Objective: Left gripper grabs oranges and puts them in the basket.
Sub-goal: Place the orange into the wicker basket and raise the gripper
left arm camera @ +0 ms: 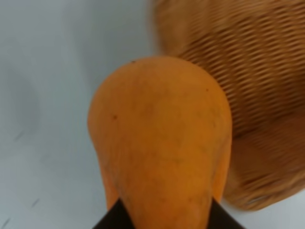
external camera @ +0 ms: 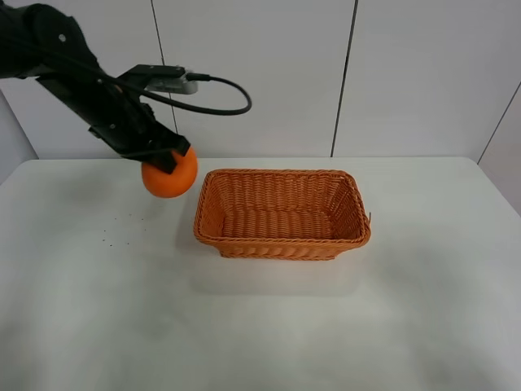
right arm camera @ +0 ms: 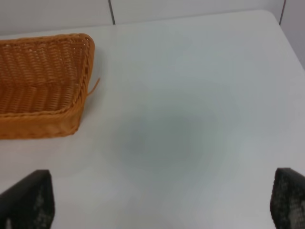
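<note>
My left gripper (external camera: 165, 156) is shut on the orange (external camera: 169, 177) and holds it in the air above the table, just left of the basket's left end. The orange fills the left wrist view (left arm camera: 162, 143), with dark fingertips (left arm camera: 108, 222) at its lower edge. The woven orange-brown basket (external camera: 281, 244) stands in the middle of the table and has nothing in it; it also shows in the left wrist view (left arm camera: 252, 71) and the right wrist view (right arm camera: 43, 126). My right gripper (right arm camera: 162, 200) is open over bare table to the right of the basket, its fingers (right arm camera: 28, 198) wide apart.
The white table (external camera: 81, 309) has a few small dark specks (external camera: 122, 224) left of the basket. A white panelled wall (external camera: 260, 73) runs behind the table's back edge. My right arm is out of the exterior high view.
</note>
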Robot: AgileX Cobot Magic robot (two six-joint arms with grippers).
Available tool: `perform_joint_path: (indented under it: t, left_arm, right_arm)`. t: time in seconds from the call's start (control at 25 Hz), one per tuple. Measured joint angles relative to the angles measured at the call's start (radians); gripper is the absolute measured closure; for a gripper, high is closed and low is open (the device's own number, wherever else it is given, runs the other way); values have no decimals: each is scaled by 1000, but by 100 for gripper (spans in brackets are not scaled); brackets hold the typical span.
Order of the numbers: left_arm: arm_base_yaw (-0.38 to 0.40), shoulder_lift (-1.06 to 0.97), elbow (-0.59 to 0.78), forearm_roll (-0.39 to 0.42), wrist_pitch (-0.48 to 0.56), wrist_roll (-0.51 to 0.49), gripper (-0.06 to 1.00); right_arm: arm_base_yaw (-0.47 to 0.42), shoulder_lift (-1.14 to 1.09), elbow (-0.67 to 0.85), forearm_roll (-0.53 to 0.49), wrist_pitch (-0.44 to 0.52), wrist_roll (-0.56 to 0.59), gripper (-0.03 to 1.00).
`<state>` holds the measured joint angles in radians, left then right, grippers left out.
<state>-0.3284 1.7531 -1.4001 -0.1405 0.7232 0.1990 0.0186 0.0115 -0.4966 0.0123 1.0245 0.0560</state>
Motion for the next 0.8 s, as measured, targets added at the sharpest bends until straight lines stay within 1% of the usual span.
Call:
perform_joint_path:
  t: [0.16, 0.36, 0.48, 0.6, 0.8]
  left_arm:
    - [-78, 84, -169, -1, 47, -34, 73]
    - [-174, 226, -370, -1, 89, -48, 73]
    - [-228, 307, -452, -1, 98, -56, 73]
    - [-264, 389, -513, -1, 100, -78, 73]
    - [-281, 516, -583, -6, 108, -91, 73]
  right_arm:
    - [0, 0, 0, 0, 0, 0, 27]
    - [0, 0, 0, 0, 0, 0, 27]
    - [0, 0, 0, 0, 0, 0, 27]
    - [0, 0, 0, 0, 0, 0, 27]
    - [0, 0, 0, 0, 0, 0, 27]
